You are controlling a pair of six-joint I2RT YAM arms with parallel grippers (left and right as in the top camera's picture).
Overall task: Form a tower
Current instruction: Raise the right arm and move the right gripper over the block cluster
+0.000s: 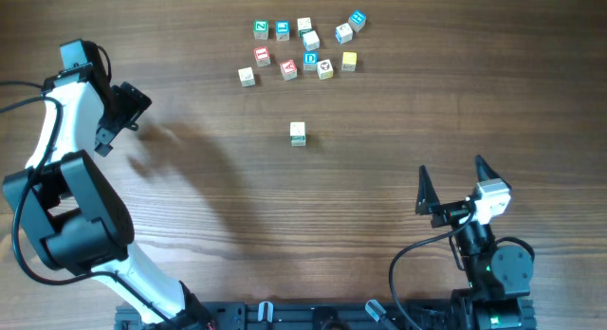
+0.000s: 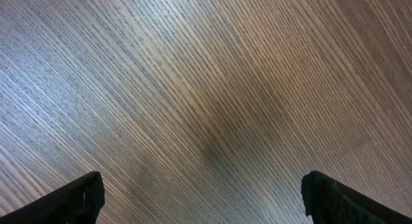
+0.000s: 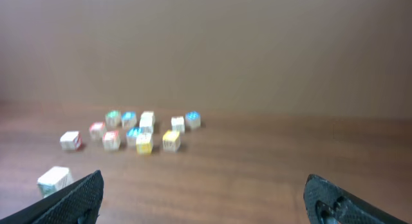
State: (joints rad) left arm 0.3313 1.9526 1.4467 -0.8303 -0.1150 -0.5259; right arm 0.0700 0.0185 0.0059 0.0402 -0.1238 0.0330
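While the right arm hangs back at the near side of the wooden table (image 1: 285, 226) and the left reaches up its left side, the tower (image 1: 298, 133) amounts to a pale cube with green markings, standing alone near the middle of the table. From above I cannot tell whether it is more than one cube high; in the right wrist view it (image 3: 55, 180) looks like a single cube at the lower left. A loose cluster of letter cubes (image 1: 303, 47) lies beyond it, well apart. The left gripper (image 1: 121, 119) hovers over bare wood far to the left, fingers spread wide and holding nothing. The right gripper (image 1: 451, 174) faces the cubes from the near right, likewise spread and empty.
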